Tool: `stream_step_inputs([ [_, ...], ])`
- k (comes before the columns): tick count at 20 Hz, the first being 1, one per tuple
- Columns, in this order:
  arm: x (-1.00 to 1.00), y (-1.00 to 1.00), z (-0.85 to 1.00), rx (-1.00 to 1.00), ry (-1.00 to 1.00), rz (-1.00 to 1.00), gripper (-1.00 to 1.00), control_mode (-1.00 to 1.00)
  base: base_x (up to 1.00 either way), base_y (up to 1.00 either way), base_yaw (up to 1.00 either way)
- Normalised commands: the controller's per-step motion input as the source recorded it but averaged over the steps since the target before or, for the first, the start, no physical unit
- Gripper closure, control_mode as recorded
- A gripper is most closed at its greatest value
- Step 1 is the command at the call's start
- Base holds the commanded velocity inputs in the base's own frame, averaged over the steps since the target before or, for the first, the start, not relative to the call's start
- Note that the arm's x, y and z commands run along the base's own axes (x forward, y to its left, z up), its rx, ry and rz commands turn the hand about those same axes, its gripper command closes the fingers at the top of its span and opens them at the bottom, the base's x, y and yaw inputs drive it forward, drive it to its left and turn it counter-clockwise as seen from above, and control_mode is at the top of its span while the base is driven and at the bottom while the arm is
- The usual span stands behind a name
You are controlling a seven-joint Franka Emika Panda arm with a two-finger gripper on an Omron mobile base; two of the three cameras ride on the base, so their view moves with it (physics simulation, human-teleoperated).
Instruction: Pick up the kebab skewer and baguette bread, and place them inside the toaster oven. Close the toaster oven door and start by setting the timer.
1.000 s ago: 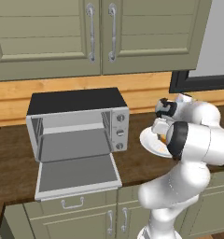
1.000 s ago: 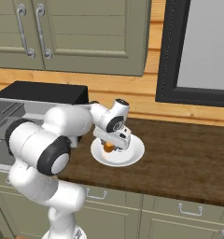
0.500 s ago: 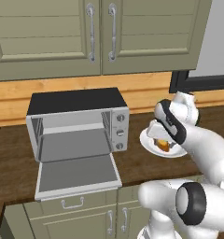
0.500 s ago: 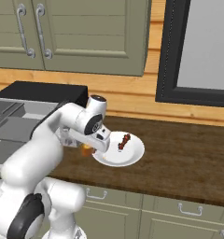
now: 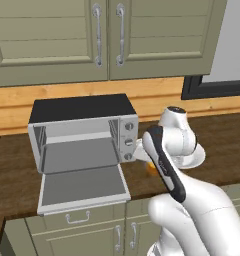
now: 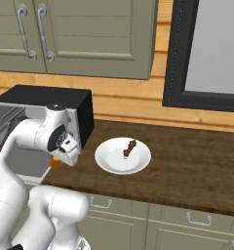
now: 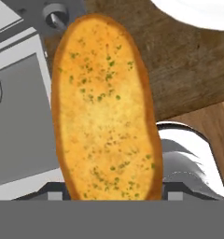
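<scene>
The golden-orange baguette bread (image 7: 104,107) is clamped lengthwise in my gripper (image 6: 59,159), which is shut on it. It hangs above the counter just right of the toaster oven (image 5: 82,131), between the oven and the white plate (image 6: 105,160). A sliver of the bread (image 5: 151,165) shows beside my forearm. The toaster oven door (image 5: 84,186) lies folded down flat and the cavity is bare. On the plate lies the dark red kebab skewer (image 6: 129,148). My fingertips flank the bread in the hand view.
Three knobs (image 5: 127,141) run down the oven's right side. Green wall cabinets (image 5: 107,35) hang above and a dark-framed window (image 6: 206,49) is at the right. Bare brown counter (image 6: 197,166) extends right of the plate.
My arm has swung left from the plate toward the toaster oven, carrying the baguette bread with it. The kebab skewer stays on the plate and the oven door is still down.
</scene>
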Motion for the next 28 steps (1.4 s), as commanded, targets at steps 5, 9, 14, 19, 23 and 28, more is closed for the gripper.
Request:
stream_step_inputs([
  [5, 0.15, 1.0, 0.29, -0.09, 0.01, -0.05, 1.0, -1.0, 0.0, 0.0, 0.0],
  [9, 0.41, 1.0, 0.41, -0.15, 0.05, 0.02, 1.0, -1.0, 0.0, 0.0, 0.0],
  [14, 0.55, 1.0, 0.62, -0.14, 0.12, 0.08, 1.0, -1.0, 0.0, 0.0, 0.0],
  [19, 0.25, 1.0, 0.05, -0.08, 0.08, 0.02, 1.0, -1.0, 0.0, 0.0, 0.0],
  [23, 0.12, 0.95, -0.29, 0.0, -0.04, 0.02, 1.0, -1.0, 0.0, 0.0, 0.0],
  [28, 0.19, 0.5, -0.38, 0.0, -0.17, 0.03, 1.0, -1.0, 0.0, 0.0, 0.0],
])
